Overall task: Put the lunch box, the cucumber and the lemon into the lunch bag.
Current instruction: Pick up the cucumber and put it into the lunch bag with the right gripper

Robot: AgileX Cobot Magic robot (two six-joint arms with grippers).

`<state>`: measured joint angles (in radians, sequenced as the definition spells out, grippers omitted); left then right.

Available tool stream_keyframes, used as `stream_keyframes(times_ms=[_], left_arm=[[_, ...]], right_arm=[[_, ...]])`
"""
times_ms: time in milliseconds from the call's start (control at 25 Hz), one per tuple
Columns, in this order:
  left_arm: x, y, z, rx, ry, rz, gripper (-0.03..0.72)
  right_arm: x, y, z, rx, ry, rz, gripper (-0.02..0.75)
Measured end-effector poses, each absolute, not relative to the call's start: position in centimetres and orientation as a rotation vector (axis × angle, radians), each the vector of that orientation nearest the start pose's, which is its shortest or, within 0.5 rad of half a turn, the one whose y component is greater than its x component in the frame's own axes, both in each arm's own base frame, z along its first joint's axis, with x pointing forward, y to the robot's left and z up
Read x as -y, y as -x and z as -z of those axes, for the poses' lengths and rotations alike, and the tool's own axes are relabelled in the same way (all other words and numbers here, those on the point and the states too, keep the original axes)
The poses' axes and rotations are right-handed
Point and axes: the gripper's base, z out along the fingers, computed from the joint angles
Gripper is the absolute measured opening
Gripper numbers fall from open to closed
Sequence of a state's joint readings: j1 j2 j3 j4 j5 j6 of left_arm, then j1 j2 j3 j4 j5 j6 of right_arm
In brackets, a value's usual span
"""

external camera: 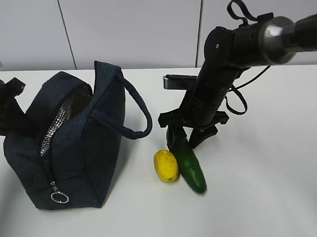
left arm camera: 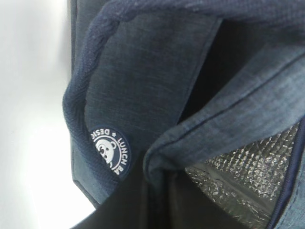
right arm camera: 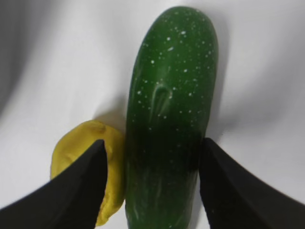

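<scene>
Lunch bag (external camera: 71, 147) stands on the left part of the table (external camera: 264, 177), zipper undone, mouth gaping so the silver lining shows. Cucumber (external camera: 190, 167) and lemon (external camera: 166, 165) both lie out on the table near its middle, side by side and apparently touching, just right of the bag. So neither is packed yet. I see no lunch box on the table in any view; it may already sit inside the bag, but the interior is too dark for me to confirm. My right gripper (right arm camera: 151, 183) is down over the cucumber's far end, jaws apart and straddling it: in the right wrist view one finger sits on the lemon side, over the lemon, the other on the clear side, with no clamp made so far. My left gripper is partly visible at the bag's left side; its jaws are together, and from the left wrist view, filled with navy fabric, a handle and the round logo patch (left arm camera: 108, 147), I judge it is pinching the bag's edge to hold the mouth open. Remaining: close on cucumber, carry to bag, then lemon.
</scene>
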<state>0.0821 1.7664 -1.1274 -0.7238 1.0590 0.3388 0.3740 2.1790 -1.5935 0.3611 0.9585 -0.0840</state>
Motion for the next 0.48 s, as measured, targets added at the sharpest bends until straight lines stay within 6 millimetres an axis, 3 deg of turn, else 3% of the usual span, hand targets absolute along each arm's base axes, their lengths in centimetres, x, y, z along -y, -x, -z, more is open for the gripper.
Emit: stream_keyframes(times_ms=[200,480], left_arm=[[2.58,-32.78,-20.58,-2.902,0.178,0.923,0.001],[2.58,-32.78,-20.58,-2.902,0.178,0.923,0.001]], right_arm=[[-18.33,-39.84,-14.43,-2.995,0.407,-0.469,0.463],[-18.30,-39.98,-14.42,-2.982,0.409,-0.459,0.554]])
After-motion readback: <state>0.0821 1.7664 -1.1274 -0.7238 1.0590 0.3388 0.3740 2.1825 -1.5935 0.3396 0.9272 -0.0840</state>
